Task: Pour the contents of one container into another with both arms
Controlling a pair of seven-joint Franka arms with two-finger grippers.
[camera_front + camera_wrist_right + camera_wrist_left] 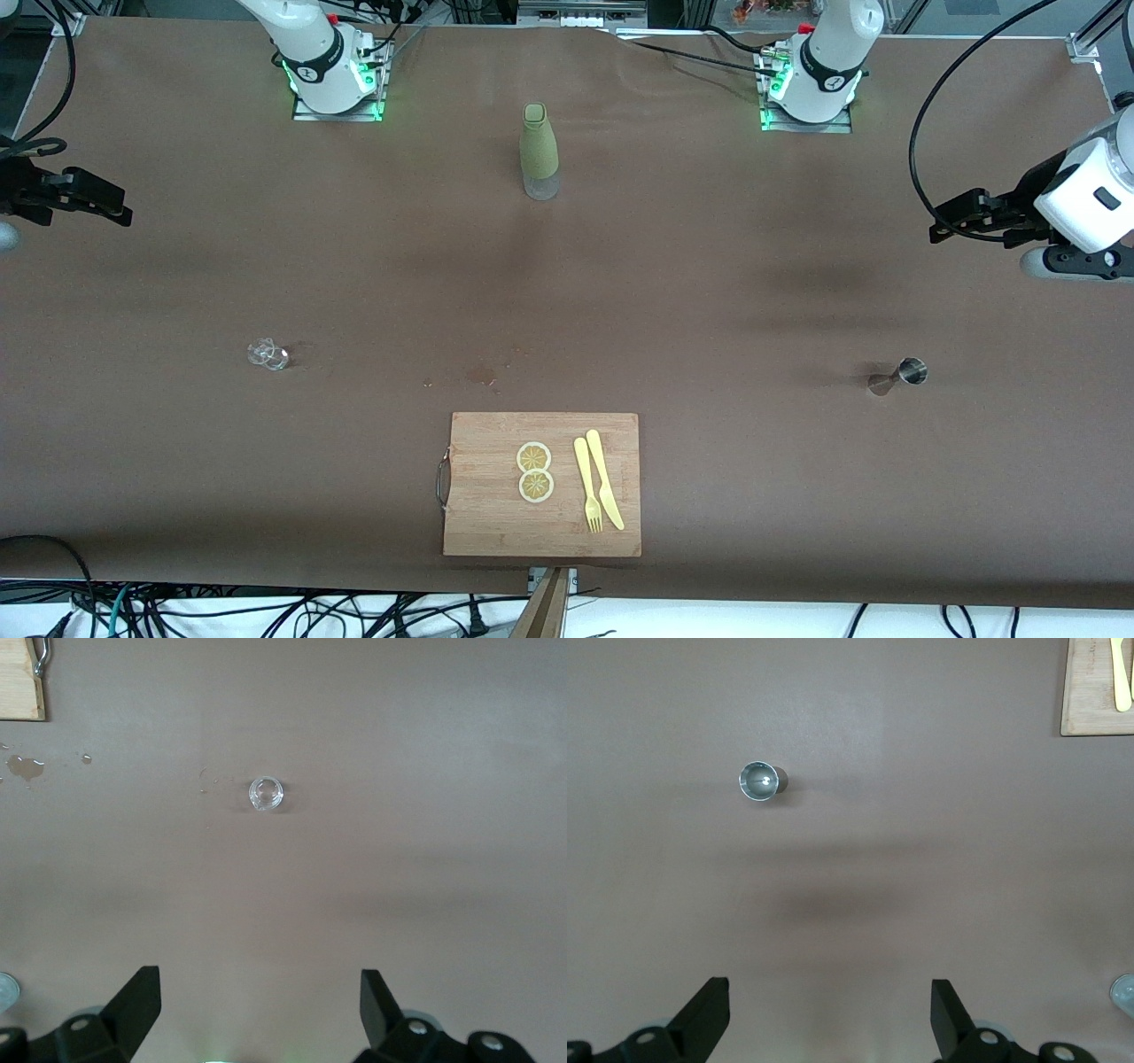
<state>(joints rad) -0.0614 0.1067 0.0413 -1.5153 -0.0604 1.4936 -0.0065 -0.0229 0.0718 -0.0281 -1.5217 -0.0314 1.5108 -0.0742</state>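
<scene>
- Centrally, a rectangular wooden cutting board [496, 523] with a metal handle lies on the brown counter [709, 292] at the edge nearest the front camera; it serves as the landmark below.
- On the board lie two round lemon slices [534, 470], with a pale yellow plastic fork [587, 486] and knife [605, 479] just beside them.
- A tiny clear glass cup [267, 354] stands on the counter, farther from the front camera than the board and well apart from it, toward the right arm's end.
- A small shiny steel hourglass-shaped jigger [912, 371] stands upright, farther from the camera than the board, toward the left arm's end.
- A tall olive-green bottle [539, 151] stands much farther from the camera than the board, between the two arm bases.
- A small wet stain [483, 376] marks the counter just beside the board's farther edge.
- The left gripper [952, 219] hangs over the counter's left-arm end, fingers spread wide and empty; the arm waits.
- The right gripper [111, 206] hangs over the right-arm end, likewise spread and empty, waiting.
</scene>
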